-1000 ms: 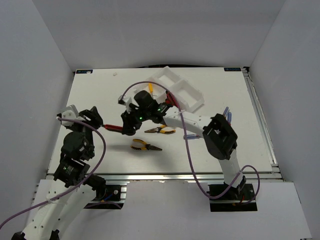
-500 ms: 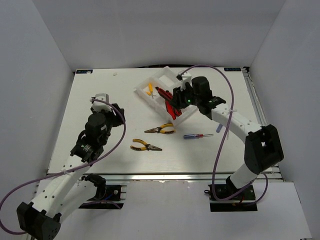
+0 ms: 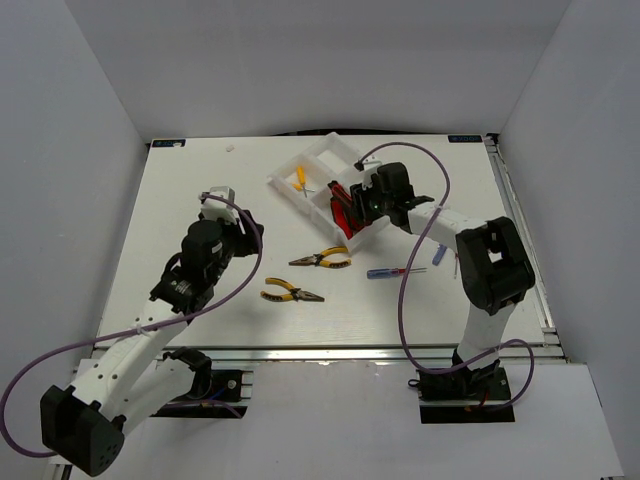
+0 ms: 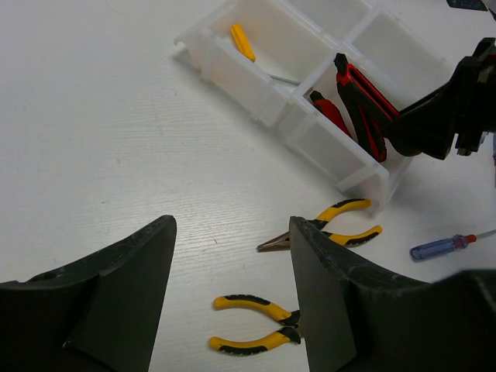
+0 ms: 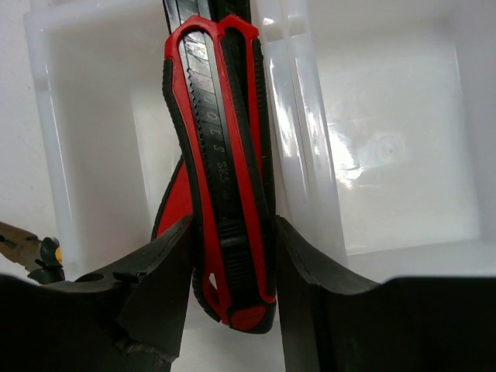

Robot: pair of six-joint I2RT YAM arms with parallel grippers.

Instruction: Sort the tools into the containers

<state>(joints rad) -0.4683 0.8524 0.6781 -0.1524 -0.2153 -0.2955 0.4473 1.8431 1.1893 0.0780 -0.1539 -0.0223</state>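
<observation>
Over tray (image 4: 240, 74), right pincer (image 5: 232, 263) clamps utility knife (image 5: 221, 155), shifted far; left pincer (image 4: 232, 232) wide, advanced toward pliers (image 4: 240, 301).

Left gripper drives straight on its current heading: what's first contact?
Left gripper: likely bare table first, between its open jaws. The nearer yellow-handled pliers sit just right of that line; white tray lies beyond. Depth unclear.

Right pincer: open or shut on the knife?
Shut. Right pincer grips the utility knife: both fingers press its sides, above a white tray compartment.
</observation>
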